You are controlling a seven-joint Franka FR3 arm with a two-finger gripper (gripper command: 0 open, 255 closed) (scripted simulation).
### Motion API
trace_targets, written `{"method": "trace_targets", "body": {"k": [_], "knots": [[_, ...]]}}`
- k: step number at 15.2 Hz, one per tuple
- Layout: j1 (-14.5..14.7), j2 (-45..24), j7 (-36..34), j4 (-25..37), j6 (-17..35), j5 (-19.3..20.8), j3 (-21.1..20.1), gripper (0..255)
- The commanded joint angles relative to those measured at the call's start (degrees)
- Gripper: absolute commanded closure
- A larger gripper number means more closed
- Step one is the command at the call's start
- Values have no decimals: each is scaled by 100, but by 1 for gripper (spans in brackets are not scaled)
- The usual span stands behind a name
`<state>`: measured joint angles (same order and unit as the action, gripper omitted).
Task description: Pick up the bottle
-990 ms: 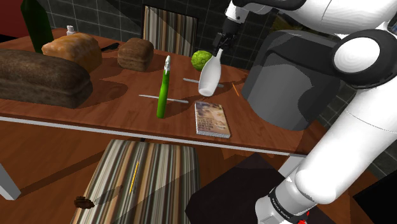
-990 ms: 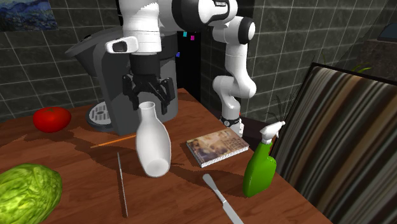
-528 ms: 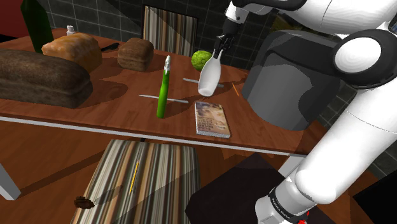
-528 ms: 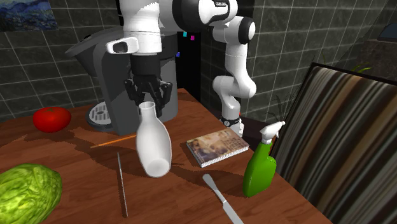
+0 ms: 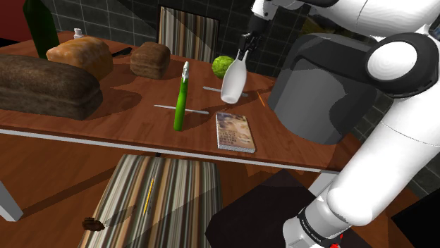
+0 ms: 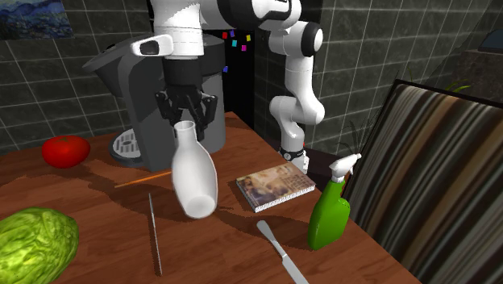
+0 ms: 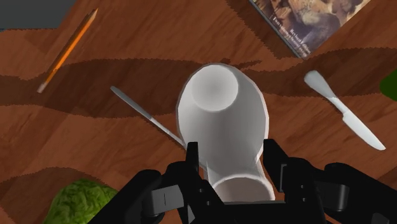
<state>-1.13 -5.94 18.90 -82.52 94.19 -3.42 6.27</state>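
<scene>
My gripper point(image 6: 186, 123) is clamped on the bottle point(image 6: 193, 173) at the neck. It hangs tilted, base prob. just off the table point(image 6: 97, 234), near the book point(image 6: 276, 185). Step: lift. Next: straight up w/ firm grip, no swing.

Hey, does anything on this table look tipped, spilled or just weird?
Only the white bottle: it hangs tilted from the gripper, which clasps its neck. Nothing looks spilled or broken. The loaves look huge beside the book.
</scene>
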Motion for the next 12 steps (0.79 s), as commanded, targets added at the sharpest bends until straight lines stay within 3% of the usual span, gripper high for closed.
{"method": "trace_targets", "body": {"k": [1, 10, 12], "knots": [[-5, -57, -5, 233, -176, -7, 2, 255], [-46, -444, -18, 1489, -1047, -58, 18, 255], [-47, -452, -18, 1513, -1063, -59, 17, 255]]}}
